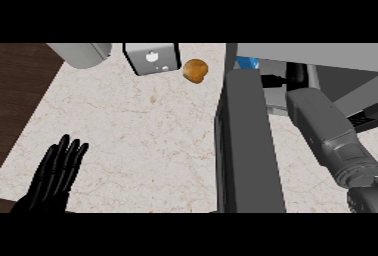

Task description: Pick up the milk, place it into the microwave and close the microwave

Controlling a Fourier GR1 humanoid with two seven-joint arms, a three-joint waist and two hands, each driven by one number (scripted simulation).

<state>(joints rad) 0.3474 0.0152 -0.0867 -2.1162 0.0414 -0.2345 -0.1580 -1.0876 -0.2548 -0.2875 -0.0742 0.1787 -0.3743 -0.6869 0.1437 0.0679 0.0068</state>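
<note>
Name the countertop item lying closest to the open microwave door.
The brown potato; it sits just left of the microwave door, while the grey toaster lies farther left.

Back left: pale grey rounded vessel point(81, 53) at the marble counter's point(140, 135) edge.
Right of it: white box-shaped toaster point(151, 58), then brown potato point(196, 71).
Right side: dark grey microwave door point(247, 145), standing open.
Front left: black left hand point(53, 177), resting.
</note>
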